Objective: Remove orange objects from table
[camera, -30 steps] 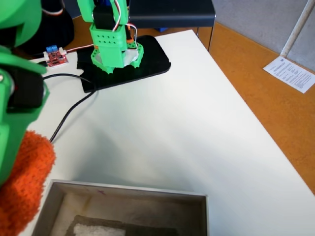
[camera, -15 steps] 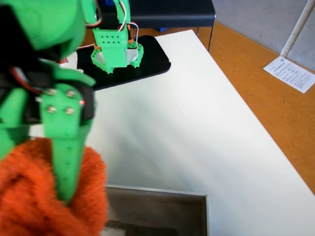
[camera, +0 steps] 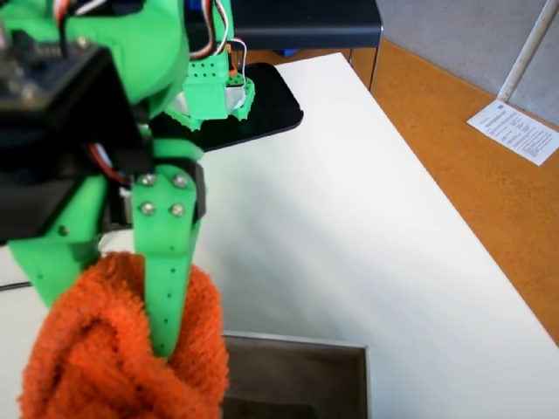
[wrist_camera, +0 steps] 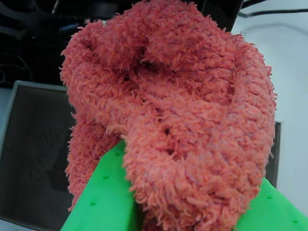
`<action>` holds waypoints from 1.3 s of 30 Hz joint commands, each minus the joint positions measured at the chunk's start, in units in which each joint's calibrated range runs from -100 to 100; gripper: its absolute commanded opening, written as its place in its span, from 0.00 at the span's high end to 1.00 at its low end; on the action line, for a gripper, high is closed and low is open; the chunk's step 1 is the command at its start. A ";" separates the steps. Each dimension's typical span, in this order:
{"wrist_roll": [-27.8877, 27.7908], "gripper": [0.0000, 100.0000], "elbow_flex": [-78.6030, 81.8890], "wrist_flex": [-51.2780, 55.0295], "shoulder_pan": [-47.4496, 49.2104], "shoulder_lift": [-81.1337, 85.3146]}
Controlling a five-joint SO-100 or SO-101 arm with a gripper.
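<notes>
One orange lump [camera: 105,349] in hand, lifted clear of the table [camera: 367,227]. Carry step, by the look of it: pick already made, release not yet. Hangs over the near end of the grey tray [camera: 306,367] in the fixed view; in the wrist view, dark tray floor [wrist_camera: 33,159] directly behind and below the wool.

Fingers [wrist_camera: 183,211] closed onto the lump, green tips [wrist_camera: 103,192] pressed into the fuzz from either side, wool bulging out between and above. In the fixed view, one long green finger [camera: 168,288] sunk down the front of the bundle, second finger [camera: 61,262] at the left flank. Grip sits low on the lump in the wrist view; most of the mass rides beyond the tips, folded and dimpled, filling the frame.

Next move, as a judgement: a little more travel to centre over the tray, a modest lowering, then a full opening. Soft knit likely to cling to the tips, so a wide opening seems called for. Risk: loose fold snagging on a fingertip, or the lump landing on the tray rim and rolling back to the table.

No other orange items visible on the white surface in the fixed view; black base plate [camera: 253,105] at the far end, well apart.
</notes>
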State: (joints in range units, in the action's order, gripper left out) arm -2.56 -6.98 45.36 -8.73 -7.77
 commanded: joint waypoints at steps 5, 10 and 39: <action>-0.15 1.00 0.20 -1.46 -0.10 3.95; -0.15 1.00 0.20 -1.70 -0.32 4.03; -2.74 1.00 17.64 -19.78 28.29 23.76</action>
State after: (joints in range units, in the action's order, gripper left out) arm -3.93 6.51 32.84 6.19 6.61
